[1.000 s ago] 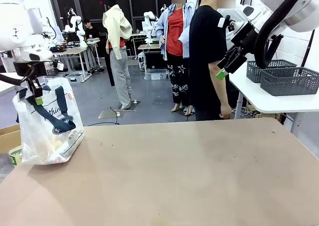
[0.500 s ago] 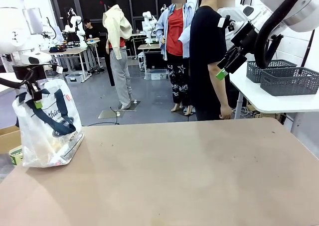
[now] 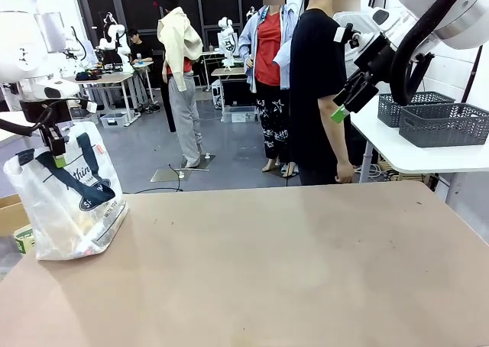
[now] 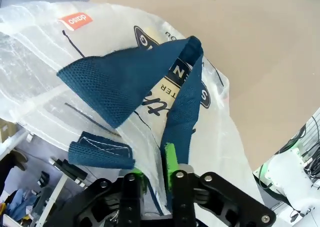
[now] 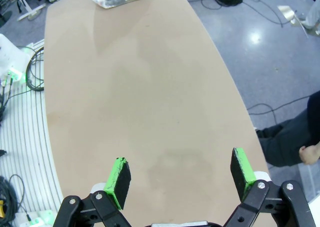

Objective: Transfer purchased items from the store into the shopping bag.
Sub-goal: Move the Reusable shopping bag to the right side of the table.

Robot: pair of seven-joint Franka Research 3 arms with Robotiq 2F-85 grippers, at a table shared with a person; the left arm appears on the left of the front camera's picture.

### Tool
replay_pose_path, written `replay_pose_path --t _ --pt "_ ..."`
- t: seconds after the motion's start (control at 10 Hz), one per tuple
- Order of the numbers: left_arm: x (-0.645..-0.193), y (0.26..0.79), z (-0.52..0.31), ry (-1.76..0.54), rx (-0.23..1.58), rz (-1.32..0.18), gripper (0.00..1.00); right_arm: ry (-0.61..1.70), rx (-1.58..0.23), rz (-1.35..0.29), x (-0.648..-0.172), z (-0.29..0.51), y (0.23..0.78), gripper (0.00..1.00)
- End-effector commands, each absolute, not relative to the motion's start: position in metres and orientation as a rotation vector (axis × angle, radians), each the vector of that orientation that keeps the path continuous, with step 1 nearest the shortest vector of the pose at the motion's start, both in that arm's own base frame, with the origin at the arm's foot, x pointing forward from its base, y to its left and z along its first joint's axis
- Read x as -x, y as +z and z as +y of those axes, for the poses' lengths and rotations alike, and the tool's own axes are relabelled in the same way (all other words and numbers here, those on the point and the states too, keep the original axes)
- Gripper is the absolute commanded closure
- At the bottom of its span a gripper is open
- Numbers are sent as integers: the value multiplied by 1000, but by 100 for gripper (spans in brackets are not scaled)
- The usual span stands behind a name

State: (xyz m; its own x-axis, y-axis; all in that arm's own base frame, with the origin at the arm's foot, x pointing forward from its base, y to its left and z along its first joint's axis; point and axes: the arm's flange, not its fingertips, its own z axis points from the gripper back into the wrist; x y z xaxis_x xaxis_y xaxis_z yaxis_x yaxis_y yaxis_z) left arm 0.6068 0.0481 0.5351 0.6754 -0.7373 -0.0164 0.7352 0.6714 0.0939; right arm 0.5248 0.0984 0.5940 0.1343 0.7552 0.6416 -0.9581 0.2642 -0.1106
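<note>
Clear shopping bag (image 3: pixel 67 202) standing at the table's (image 3: pixel 290 270) left edge, navy straps and round logo facing the camera; pale and yellowish goods lumped at its bottom, too blurred through the plastic to tell apart. Left gripper (image 4: pixel 156 174) just above the bag's top, green pads nearly together on a navy strap (image 4: pixel 184 112). Right gripper (image 5: pixel 181 176) raised high at the right, jaws spread wide, nothing between them. Dark grey baskets (image 3: pixel 439 119) on a white side table beyond; contents not visible. Person (image 3: pixel 319 87) standing at the far edge.
</note>
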Motion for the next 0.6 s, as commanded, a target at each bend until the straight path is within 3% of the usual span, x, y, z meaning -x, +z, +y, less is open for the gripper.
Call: replay_pose_path --t 0.0,0.1,0.5 --pt "-607 537 46 -814 -93 -20 23 1288 -362 -669 -525 97 594 0" --pt "-607 539 46 -813 -95 -19 4 1288 -362 -669 -525 97 594 0" --pt "-608 559 40 -804 -112 -42 0 1288 -362 -669 -525 97 594 0"
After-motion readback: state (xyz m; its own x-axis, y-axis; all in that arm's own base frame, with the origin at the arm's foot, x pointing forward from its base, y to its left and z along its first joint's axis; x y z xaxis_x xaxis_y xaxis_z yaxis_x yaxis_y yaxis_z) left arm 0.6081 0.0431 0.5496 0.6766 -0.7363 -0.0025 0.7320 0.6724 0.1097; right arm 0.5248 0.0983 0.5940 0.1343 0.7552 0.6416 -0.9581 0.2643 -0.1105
